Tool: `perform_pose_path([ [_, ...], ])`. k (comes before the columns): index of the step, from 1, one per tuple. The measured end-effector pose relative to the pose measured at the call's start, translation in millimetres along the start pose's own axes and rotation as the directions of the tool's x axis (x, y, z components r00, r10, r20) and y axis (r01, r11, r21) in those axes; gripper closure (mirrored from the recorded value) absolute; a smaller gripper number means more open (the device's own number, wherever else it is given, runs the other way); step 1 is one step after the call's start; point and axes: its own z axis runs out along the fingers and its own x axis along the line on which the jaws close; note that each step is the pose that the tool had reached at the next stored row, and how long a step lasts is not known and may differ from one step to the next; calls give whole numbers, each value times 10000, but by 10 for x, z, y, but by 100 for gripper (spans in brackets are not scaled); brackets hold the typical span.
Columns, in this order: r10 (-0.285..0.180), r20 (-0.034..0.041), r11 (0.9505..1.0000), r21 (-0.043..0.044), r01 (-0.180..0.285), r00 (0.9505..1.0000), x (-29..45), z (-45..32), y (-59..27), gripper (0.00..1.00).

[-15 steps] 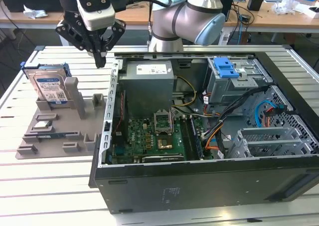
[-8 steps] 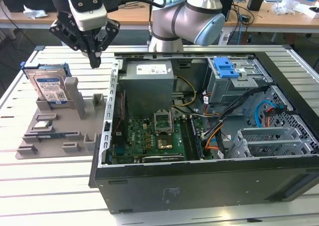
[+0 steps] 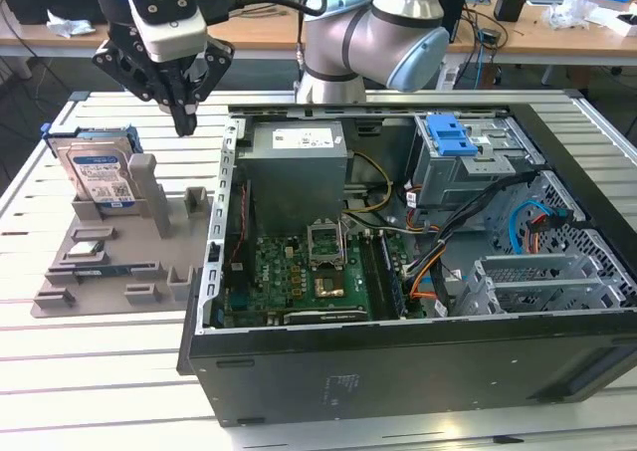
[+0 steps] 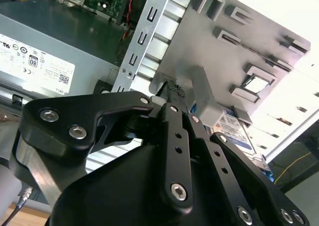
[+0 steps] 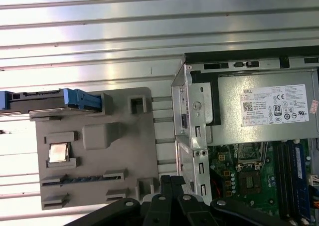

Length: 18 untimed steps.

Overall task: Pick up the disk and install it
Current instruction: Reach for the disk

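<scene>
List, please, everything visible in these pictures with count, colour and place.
disk: one, silver with blue rails, upright in the holder
holder: one, grey, exterior view's left of the case
chip: one, silver, in a holder pocket
computer case: one, black, open, on the table
power supply: one, grey, inside the case
motherboard: one, green, inside the case
latch: one, blue, on the drive cage
table: one, white slats, under everything
arm: one, silver and blue, beyond the case
gripper: one, black, shut, empty, above the holder
</scene>
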Motion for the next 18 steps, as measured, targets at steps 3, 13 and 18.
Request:
perform_pose_path([
  [3, 0, 0, 10000, 1, 0, 10000, 17, 0, -1, 90],
  [13, -1, 0, 10000, 0, 1, 10000, 117, -2, -9, 90],
  [18, 0, 1, 10000, 0, 0, 10000, 222, -2, -16, 90],
])
